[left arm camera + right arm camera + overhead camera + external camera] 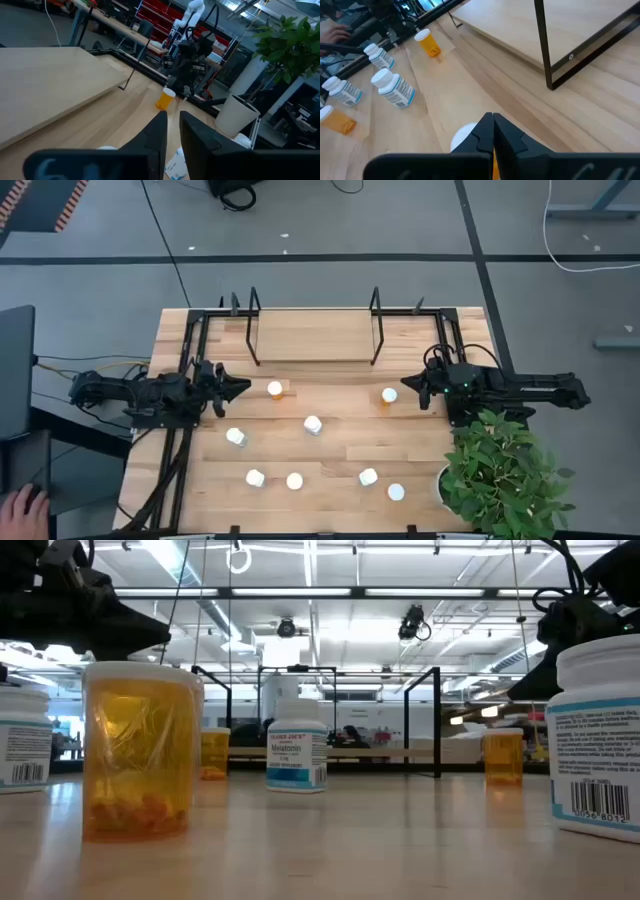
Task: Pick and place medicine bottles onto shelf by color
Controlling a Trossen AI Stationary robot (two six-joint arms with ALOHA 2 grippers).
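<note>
8 white-capped medicine bottles [313, 425] (orange or white bodies) stand scattered on the slatted tabletop [330, 500], none yet sorted. The light wooden shelf [312, 335] with black wire ends, at the far side, holds nothing. Left gripper [243, 388], fingers nearly pressed together, and right gripper [410, 392], fingers pressed together, each empty, hover beside an orange bottle, seemingly poised for picking.
</note>
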